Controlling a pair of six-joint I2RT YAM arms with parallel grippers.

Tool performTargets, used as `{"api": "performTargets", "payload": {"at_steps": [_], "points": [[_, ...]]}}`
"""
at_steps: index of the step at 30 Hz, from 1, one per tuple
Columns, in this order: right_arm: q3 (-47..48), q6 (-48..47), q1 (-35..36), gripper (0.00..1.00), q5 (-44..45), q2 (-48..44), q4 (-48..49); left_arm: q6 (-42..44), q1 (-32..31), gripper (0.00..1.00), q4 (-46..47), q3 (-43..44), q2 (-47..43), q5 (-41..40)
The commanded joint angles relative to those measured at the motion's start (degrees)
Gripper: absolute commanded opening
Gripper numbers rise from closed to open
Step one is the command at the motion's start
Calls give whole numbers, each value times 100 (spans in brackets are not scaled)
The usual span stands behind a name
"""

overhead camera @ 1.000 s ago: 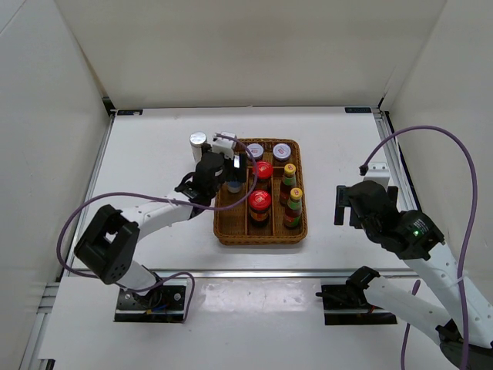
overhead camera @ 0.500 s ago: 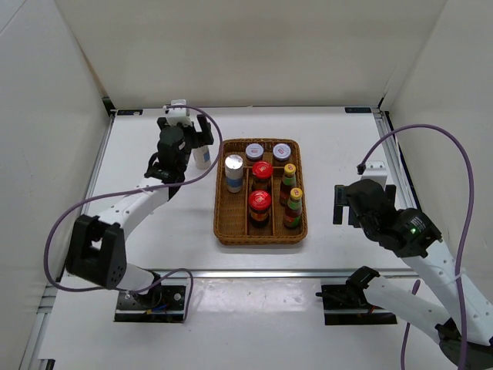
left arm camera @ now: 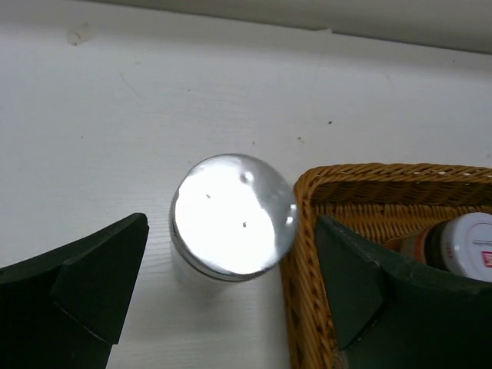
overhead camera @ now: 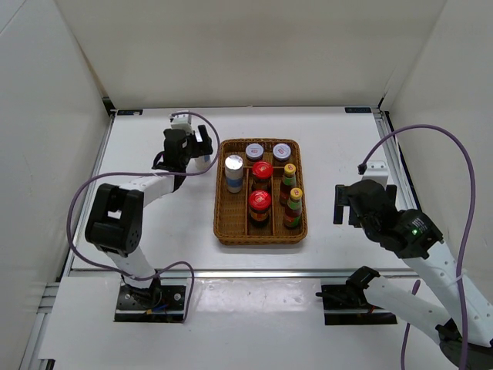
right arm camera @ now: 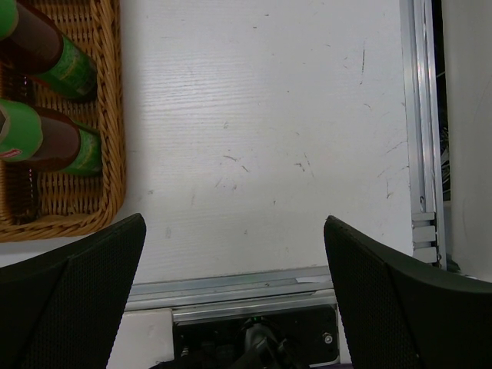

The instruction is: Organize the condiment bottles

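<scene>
Over at the far left of the table (overhead camera: 154,223), the left gripper (left arm camera: 231,224) hung with its jaws spread wide. Right between them stood the loose shaker (left arm camera: 227,209), upright, its silver cap shining up at the wrist camera, and neither finger looked to be touching it. That shaker sat on the table outside the wicker tray (overhead camera: 260,240), just beside its far left corner. The other seven bottles were all in the tray. The second shaker (overhead camera: 233,164) stood alone in the left lane. Two red-lidded jars (overhead camera: 262,169) (overhead camera: 259,200) lined up one behind the other down the middle. Two lilac-lidded jars (overhead camera: 254,150) (overhead camera: 282,150) sat side by side along the far end. The two yellow-capped sauce bottles (overhead camera: 290,171) (overhead camera: 296,194) stood in the right lane. Everything in there was upright. On the other side, the right gripper (right arm camera: 234,223) hovered over bare table to the right of the tray, well apart from it. Its jaws were also spread wide and held nothing. Its wrist camera just caught the green necks of the sauce bottles at the edge of its view.
</scene>
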Motion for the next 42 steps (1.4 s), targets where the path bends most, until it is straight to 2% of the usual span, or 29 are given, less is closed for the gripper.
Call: {"api": "performTargets", "payload": {"at_steps": [1, 4, 6, 8, 9, 11, 12, 15, 18, 19, 21, 23, 24, 27, 28, 29, 31, 32, 33, 36, 38, 40, 42], "points": [[-8, -30, 29, 100, 65, 44, 138, -215, 226, 100, 139, 195, 202, 337], [-8, -30, 29, 100, 65, 44, 138, -215, 339, 99, 139, 248, 466, 487], [-8, -30, 29, 100, 65, 44, 138, -163, 392, 84, 139, 318, 520, 724], [-8, -30, 29, 100, 65, 44, 138, -162, 393, 76, 139, 423, 520, 857], [-8, -30, 29, 100, 65, 44, 138, -162, 393, 63, 139, 424, 450, 926], [-8, -30, 29, 100, 65, 44, 138, -110, 393, 51, 139, 555, 187, 927], [-8, -30, 29, 100, 65, 44, 138, -109, 393, 37, 139, 556, 82, 927], [-8, -30, 29, 100, 65, 44, 138, 224, 332, 26, 86, 608, -612, 796], [-8, -30, 29, 100, 65, 44, 138, 891, 68, 23, -151, 609, -1604, 314], [-8, -30, 29, 100, 65, 44, 138, 1032, -89, 20, -221, 609, -2120, 259], [-8, -30, 29, 100, 65, 44, 138, 1164, -222, 16, -546, 609, -2615, 259], [-8, -30, 29, 100, 65, 44, 138, 1165, -336, 11, -818, 417, -3307, 425], [-8, -30, 29, 100, 65, 44, 138, 930, -337, 11, -889, 232, -3556, 635], [-8, -30, 29, 100, 65, 44, 138, 1015, -337, 11, -1239, -356, -4461, 1050], [-8, -30, 29, 100, 65, 44, 138, 1016, -398, 11, -1546, -358, -4637, 850], [-8, -30, 29, 100, 65, 44, 138, 1016, -398, 11, -2236, -358, -4787, 230], [-8, -30, 29, 100, 65, 44, 138, 1077, -338, 11, -2733, -191, -5235, -5], [-8, -30, 29, 100, 65, -17, 138, 1155, -337, 11, -2892, -191, -5350, 613], [-60, -30, 29, 100, 65, -18, 138, 1217, -337, 11, -3111, 52, -5421, 880], [-61, -30, 81, 100, 12, -18, 138, 955, -337, 11, -4199, 563, -5526, 611], [-61, -82, 142, 100, 12, 96, 138, 744, -337, 11, -4107, 408, -5719, 1599], [-61, -82, 195, 100, -40, 97, 138, 263, -337, 11, -4228, 136, -5843, 2242], [-61, -82, 196, 100, -41, 97, 138, 67, -398, 11, -4387, -111, -6175, 2245]]}}
